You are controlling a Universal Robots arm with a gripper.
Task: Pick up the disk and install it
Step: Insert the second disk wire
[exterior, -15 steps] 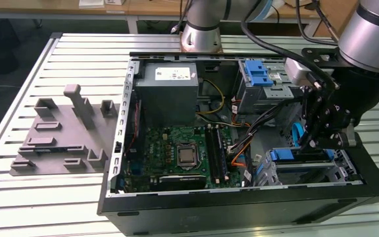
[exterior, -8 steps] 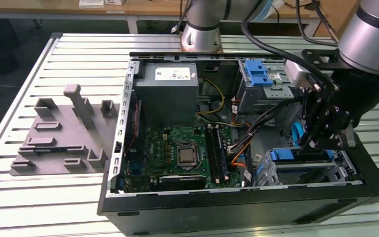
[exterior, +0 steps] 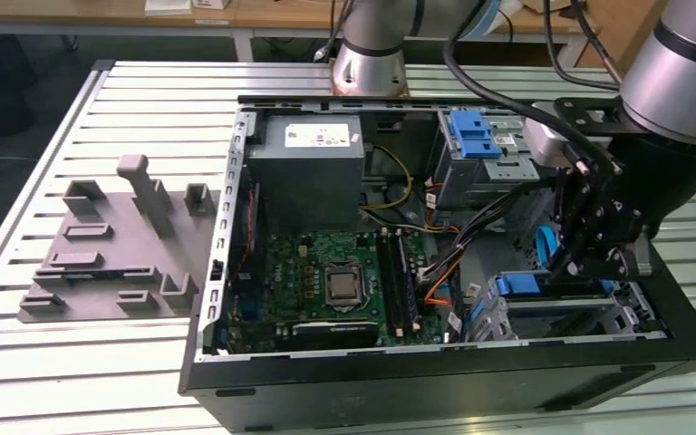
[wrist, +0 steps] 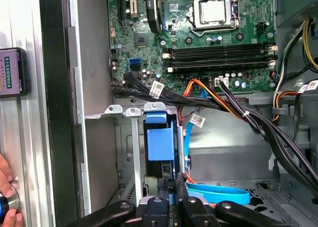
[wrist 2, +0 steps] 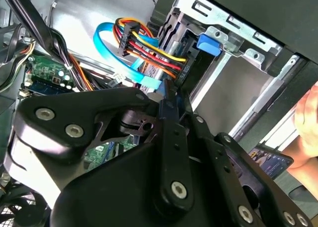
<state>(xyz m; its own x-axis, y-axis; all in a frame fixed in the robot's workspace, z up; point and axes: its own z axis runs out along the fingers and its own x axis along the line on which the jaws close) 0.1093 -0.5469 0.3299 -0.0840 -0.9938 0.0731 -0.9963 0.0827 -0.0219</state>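
Observation:
The disk [wrist: 160, 137] stands on edge in the metal drive cage [wrist: 126, 152] at the case's front corner, its blue plastic carrier showing. In the exterior view the disk's [exterior: 524, 283] blue end sits in the cage on the exterior view's right. My gripper [exterior: 578, 267] reaches down into the case right beside it. In both wrist views the gripper [wrist: 173, 185] [wrist 2: 171, 95] has its two black fingers pressed together at the disk's cable end. I cannot tell whether anything thin is pinched between them. Coloured power wires [wrist 2: 149, 50] and a blue data cable [wrist: 218, 193] run in next to the tips.
The open computer case [exterior: 445, 381] lies on a slatted metal table [exterior: 82, 362]. Inside are the motherboard [exterior: 330, 281], a grey power supply [exterior: 312, 172] and a second blue carrier [exterior: 475, 136]. A grey fixture [exterior: 112, 245] lies outside. A person's hand [wrist: 6, 187] and a small device [wrist: 11, 72] are by the case wall.

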